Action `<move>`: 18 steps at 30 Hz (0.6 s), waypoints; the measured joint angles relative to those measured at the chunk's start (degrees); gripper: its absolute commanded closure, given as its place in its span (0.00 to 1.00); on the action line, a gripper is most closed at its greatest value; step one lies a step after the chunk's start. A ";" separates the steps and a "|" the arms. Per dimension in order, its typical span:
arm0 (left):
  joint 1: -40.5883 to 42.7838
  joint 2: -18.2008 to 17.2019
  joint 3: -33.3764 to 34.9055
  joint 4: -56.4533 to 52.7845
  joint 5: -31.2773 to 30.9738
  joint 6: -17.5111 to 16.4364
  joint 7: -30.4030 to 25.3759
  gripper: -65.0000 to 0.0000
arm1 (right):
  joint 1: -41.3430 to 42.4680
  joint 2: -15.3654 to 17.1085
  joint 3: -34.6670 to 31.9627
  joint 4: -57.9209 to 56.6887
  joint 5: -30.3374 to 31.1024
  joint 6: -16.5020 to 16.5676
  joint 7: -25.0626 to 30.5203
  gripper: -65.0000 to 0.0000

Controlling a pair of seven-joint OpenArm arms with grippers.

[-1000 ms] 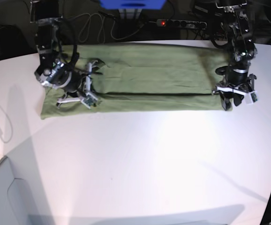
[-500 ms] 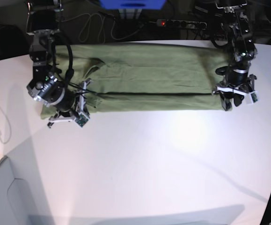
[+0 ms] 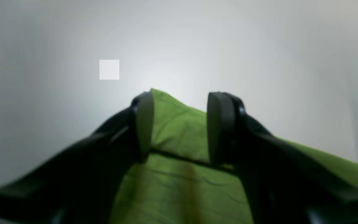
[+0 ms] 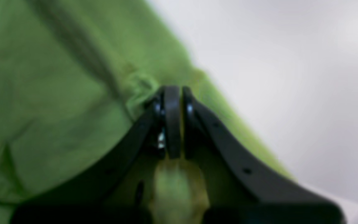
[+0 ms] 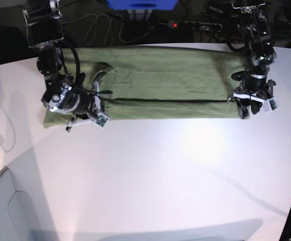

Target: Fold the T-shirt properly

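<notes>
Both grippers need one pace: left gripper (image 5: 251, 104) part open over the T-shirt (image 5: 155, 90) corner at 3 o'clock; right gripper (image 4: 173, 93) closed, perhaps pinching cloth.

This looks like a robotics lab or test bench. A white surface (image 5: 150, 175) carries two black robot arms, one (image 5: 52, 60) at each far corner, the other (image 5: 256, 45) opposite. Behind the surface's far edge lie loose black cables (image 5: 100, 27), a power strip (image 5: 195, 24) with a lit red switch, and a blue box (image 5: 142, 4), all against a dark, cluttered background.
</notes>
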 measured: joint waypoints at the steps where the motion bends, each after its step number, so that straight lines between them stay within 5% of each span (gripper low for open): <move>1: 0.02 0.02 0.00 0.00 0.00 0.00 0.00 0.58 | -1.11 0.59 -0.52 1.42 0.04 0.02 0.00 1.00; 10: 0.00 0.02 0.00 0.00 0.00 0.13 -0.07 0.58 | -8.66 2.97 -0.37 17.66 0.22 0.00 0.11 1.00; 18: 0.00 0.00 0.00 0.00 -0.07 0.13 -0.15 0.58 | -3.45 1.68 7.06 10.47 -0.81 0.20 -0.55 1.00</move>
